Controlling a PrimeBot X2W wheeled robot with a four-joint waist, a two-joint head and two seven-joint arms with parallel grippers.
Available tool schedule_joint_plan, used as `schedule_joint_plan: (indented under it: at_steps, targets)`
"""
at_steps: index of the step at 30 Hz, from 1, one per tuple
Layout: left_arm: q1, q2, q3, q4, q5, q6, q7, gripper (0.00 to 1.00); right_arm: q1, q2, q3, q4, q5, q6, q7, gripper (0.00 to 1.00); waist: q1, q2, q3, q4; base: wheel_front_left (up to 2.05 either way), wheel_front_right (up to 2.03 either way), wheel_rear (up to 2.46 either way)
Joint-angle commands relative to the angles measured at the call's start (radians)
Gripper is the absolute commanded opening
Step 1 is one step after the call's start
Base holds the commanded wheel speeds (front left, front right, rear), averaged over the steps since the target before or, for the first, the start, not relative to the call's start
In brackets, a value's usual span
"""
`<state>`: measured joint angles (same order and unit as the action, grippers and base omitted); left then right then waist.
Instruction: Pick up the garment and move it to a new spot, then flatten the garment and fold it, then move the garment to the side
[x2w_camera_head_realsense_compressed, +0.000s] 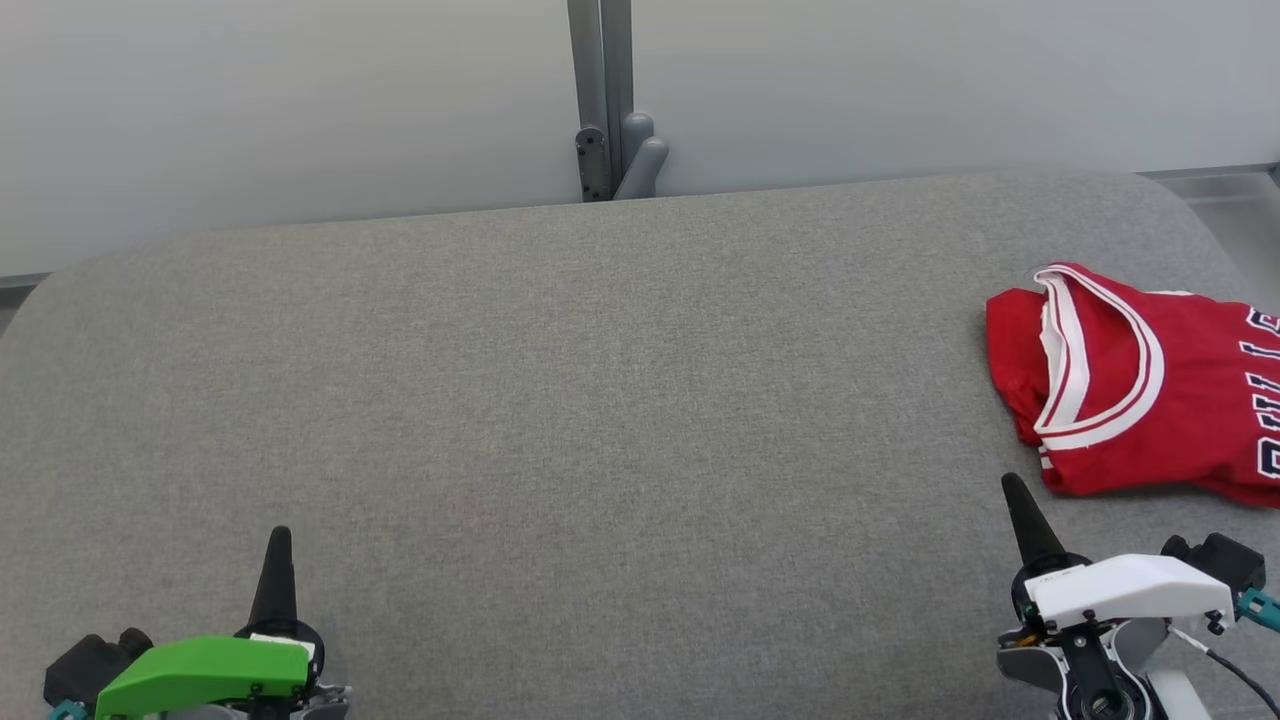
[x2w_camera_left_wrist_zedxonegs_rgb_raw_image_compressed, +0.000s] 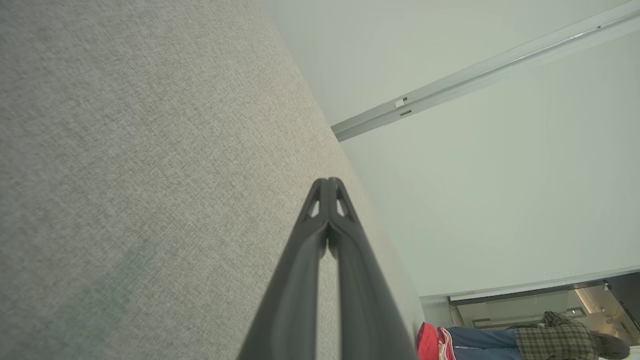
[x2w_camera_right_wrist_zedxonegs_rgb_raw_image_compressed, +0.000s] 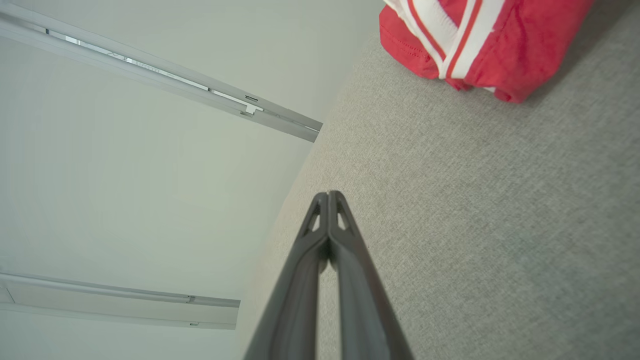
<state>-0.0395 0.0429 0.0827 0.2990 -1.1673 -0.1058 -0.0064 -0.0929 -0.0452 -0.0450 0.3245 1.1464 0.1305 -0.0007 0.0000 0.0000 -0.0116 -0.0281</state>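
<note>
A red jersey (x2w_camera_head_realsense_compressed: 1130, 390) lies apparently folded at the frame's right edge on the grey worktop (x2w_camera_head_realsense_compressed: 600, 400), while the left claw (x2w_camera_head_realsense_compressed: 280, 535) and right claw (x2w_camera_head_realsense_compressed: 1012, 485), pinched shut and empty, sit at the lower corners, suggesting little remains undone.

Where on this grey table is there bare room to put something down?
The middle and left of the grey table are bare, from the left gripper at the near edge back to the wall post. The crowded part is the right edge, where the red jersey lies just beyond the right gripper.
</note>
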Motion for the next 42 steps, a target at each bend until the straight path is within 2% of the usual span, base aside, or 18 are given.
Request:
schedule_joint_plan:
  at_steps: [1, 27, 42]
  targets:
    - [-0.027, 0.007, 0.004, -0.012, -0.026, -0.006, 0.007, 0.0, -0.022, -0.005, -0.006, -0.016, 0.027, 0.001, 0.007, 0.0, 0.0, 0.0, 0.0, 0.001, 0.0, 0.0, 0.0]
    - [-0.055, 0.009, 0.023, -0.039, -0.266, -0.019, 0.072, 0.0, -0.024, -0.007, -0.042, -0.051, 0.279, 0.001, 0.072, 0.0, 0.0, 0.0, 0.008, 0.015, 0.0, 0.0, 0.0]
    - [-0.066, 0.01, 0.03, -0.051, -0.372, -0.024, 0.1, 0.0, -0.027, -0.007, -0.058, -0.065, 0.385, 0.0, 0.099, 0.0, 0.0, 0.0, 0.011, 0.022, 0.0, 0.0, 0.0]
